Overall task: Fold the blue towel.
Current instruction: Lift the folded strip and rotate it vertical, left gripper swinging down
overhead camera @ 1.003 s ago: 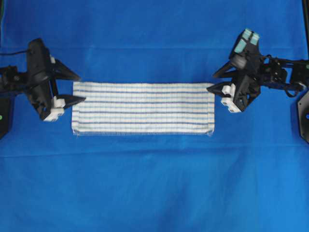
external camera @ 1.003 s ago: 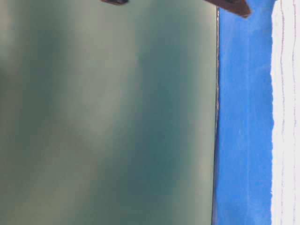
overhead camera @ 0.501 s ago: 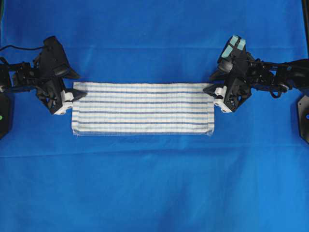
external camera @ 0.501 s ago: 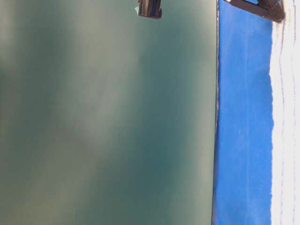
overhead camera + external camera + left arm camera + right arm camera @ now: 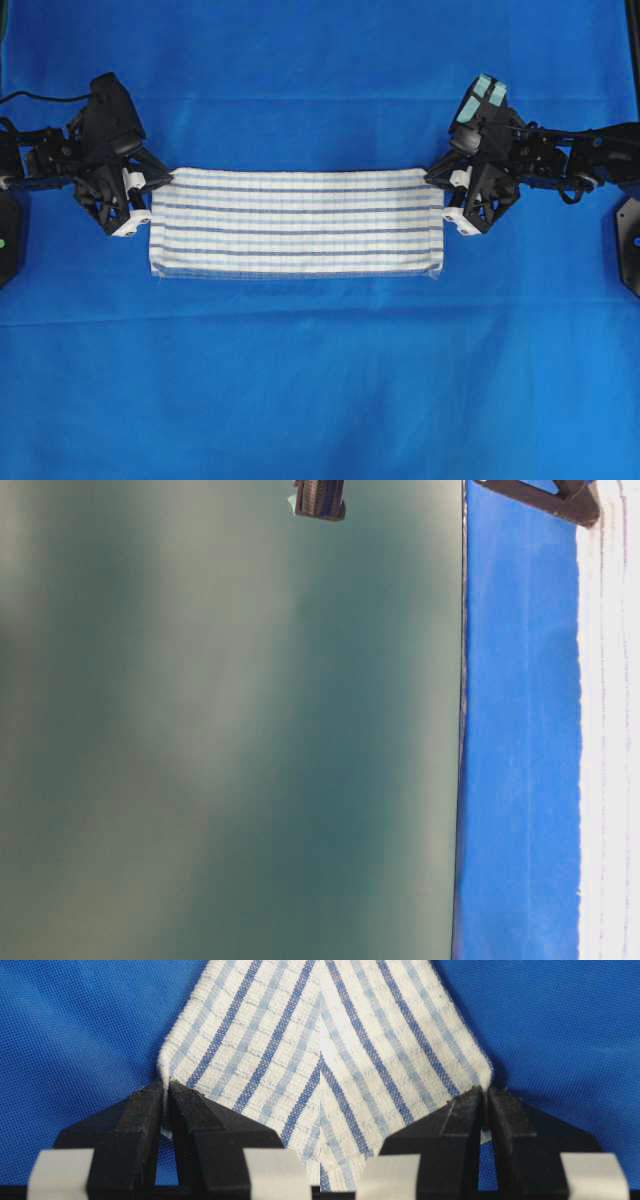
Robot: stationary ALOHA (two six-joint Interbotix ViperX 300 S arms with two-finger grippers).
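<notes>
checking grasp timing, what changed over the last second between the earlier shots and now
Both grippers closed in on the blue towel's far corners and shut: the left gripper now pinches the far left corner, the right gripper the far right one. The blue towel puckered slightly at those corners but otherwise lies flat in the same place on the blue table covering.

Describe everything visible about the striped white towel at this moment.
The white woven towel with dark-blue and light-blue stripes lies flat as a long rectangle on the solid-blue table covering, apparently already folded once. The left gripper and right gripper are each shut on a far corner.
</notes>
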